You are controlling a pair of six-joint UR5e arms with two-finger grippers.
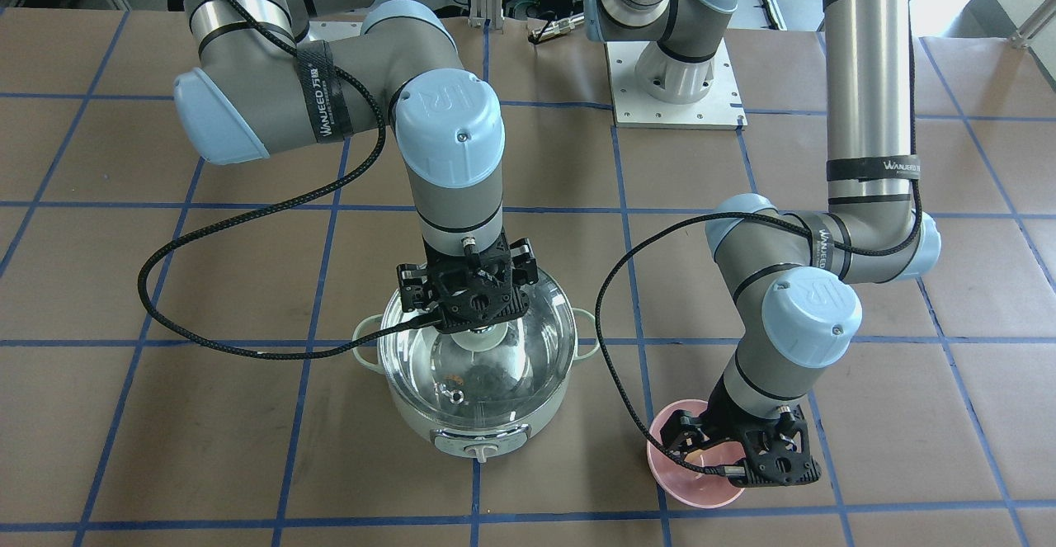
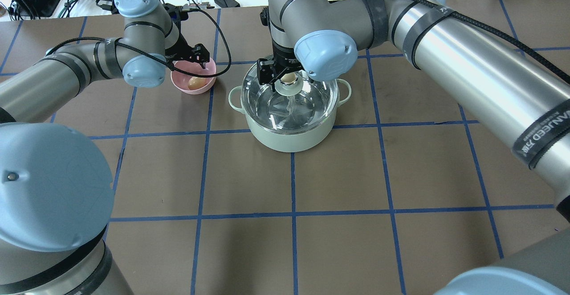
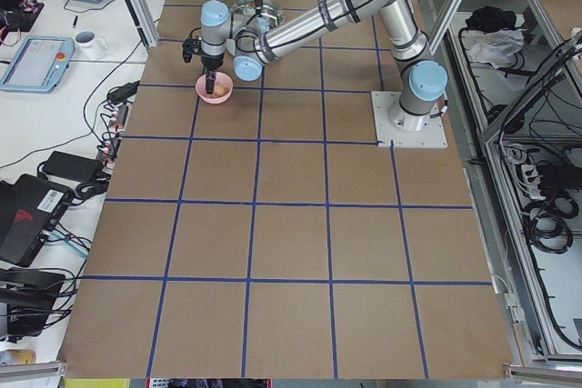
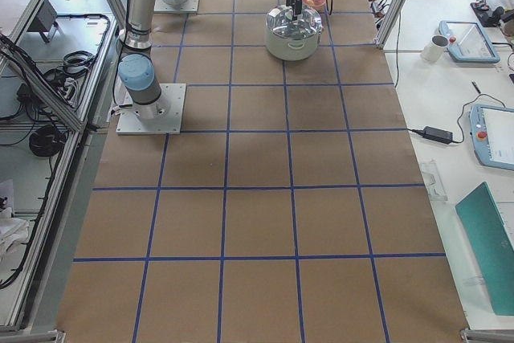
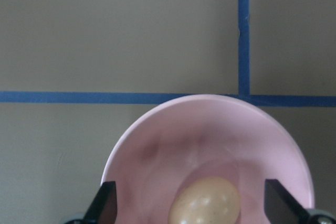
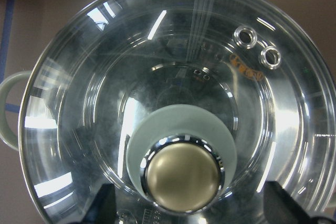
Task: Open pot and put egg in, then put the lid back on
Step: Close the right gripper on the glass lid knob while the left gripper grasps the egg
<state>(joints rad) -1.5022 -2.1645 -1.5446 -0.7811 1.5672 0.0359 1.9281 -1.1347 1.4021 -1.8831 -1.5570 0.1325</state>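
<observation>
Two arms are reaching over the brown counter (image 2: 249, 175), which is carrying a grid of blue tape lines (image 2: 202, 175).

On the left side of the overhead view, the left hand (image 5: 192, 199) is hanging just above a pink bowl (image 2: 209, 74). Its fingers (image 5: 107, 203) are standing spread wide, released and gripping nothing. The egg (image 2: 194, 82) is lying at the bottom of that bowl, and in the wrist view it is sitting between the two fingers with clear gaps on both sides. The bowl is resting beside a crossing of the tape lines, near the pot but not touching it.

Further right, the pot (image 2: 289, 137) is standing upright on the counter, with its loop handles (image 2: 234, 99) pointing out sideways and its control knob (image 1: 481, 451) facing away from the robot. The lid (image 2: 267, 103) is sitting level on the pot's rim, closing it, and its two vent rings (image 6: 245, 36) are showing through the glare. The right hand (image 6: 190, 205) is pointing straight down over the lid's beige knob (image 2: 288, 78). It is released as well: its fingers are flanking the knob well apart from it, without pinching it.
</observation>
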